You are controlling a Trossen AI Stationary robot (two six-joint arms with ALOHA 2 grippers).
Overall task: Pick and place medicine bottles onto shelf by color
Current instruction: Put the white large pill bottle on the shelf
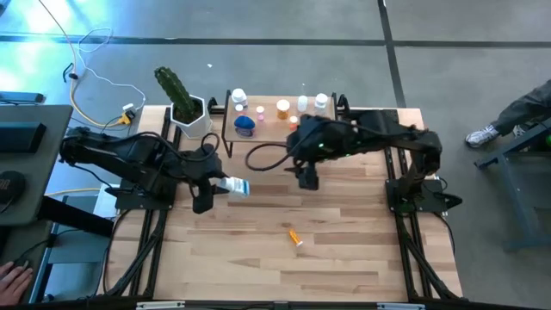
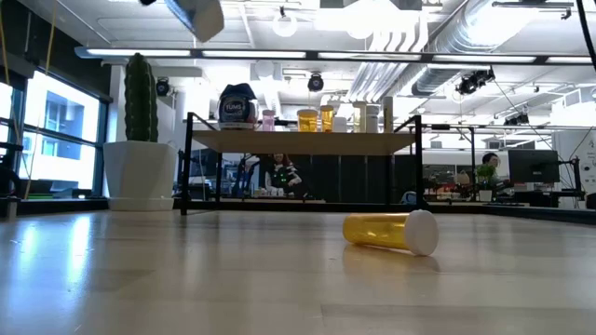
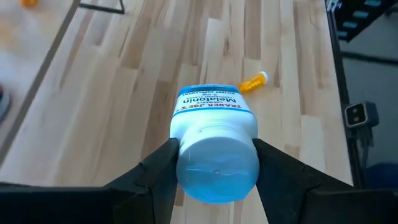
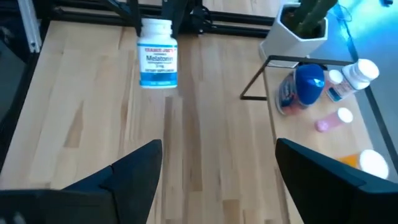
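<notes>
Lying on its side on the near middle of the wooden table [image 1: 344, 267], an orange vial [image 2: 389, 231] with a white cap sits alone, well apart from both arms; from above it shows as a small orange vial just right of centre.

Left gripper [image 3: 214, 163] hovers over the table's left half, its two dark fingers clamped on the sides of a white melatonin bottle [image 3: 214, 138] with a blue-banded label, held up off the wood with its cap toward the wrist camera. Seen from overhead, the bottle sticks out to the right of the gripper, between the two arms. At table height only its lower end shows, hanging at the upper left.

Right gripper [image 4: 217, 158] hangs over the middle of the table just in front of the shelf [image 1: 225, 129], its fingers spread wide with nothing between them.

On the shelf, at the far edge of the table, stand several bottles: a blue-lidded tub [image 1: 244, 126] and a white bottle [image 1: 238, 97] toward the left, a small pink vial [image 4: 331, 120] beside them, orange vials [image 2: 316, 119] near the middle, and white bottles [image 1: 321, 102] to the right. Left of the shelf stands a white hexagonal pot [image 1: 192, 116] with a green cactus [image 1: 174, 89].
</notes>
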